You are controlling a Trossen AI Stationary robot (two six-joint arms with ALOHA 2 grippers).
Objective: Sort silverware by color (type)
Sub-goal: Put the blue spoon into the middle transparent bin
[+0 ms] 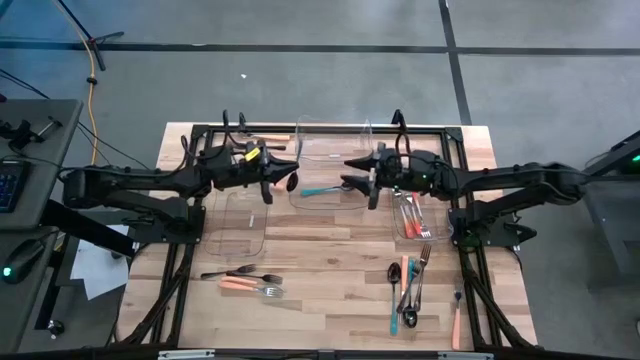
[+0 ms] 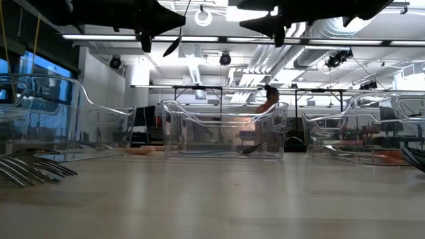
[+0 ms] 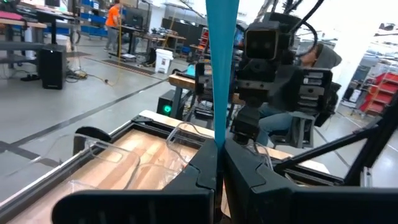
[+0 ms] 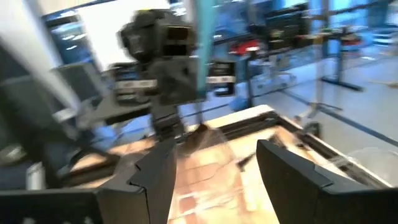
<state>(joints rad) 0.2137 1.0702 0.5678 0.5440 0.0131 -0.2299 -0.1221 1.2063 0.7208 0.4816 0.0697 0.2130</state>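
Above the middle bin [image 1: 330,170] of three clear bins on the table [image 1: 330,275], the left hand [image 1: 290,178] is clamped on a teal-handled spoon [image 1: 322,189], whose handle rises between its fingers [image 3: 245,171] in the left wrist view. The right hand [image 1: 362,180], jaws apart and empty, hangs over the same bin, facing the left.

One teal-handled spoon appears to lie already in the middle bin; orange-handled pieces [image 1: 410,215] fill the bin to its right, and the bin to its left [image 1: 236,215] looks empty. Loose silverware lies nearer the table's front edge than the bins, in a small cluster [image 1: 245,280] and a larger one [image 1: 410,285].

Judged as a drop or handover in progress: it goes best with the spoon kept centred over the bin, lowered close before release, and the right hand kept clear of its fall.
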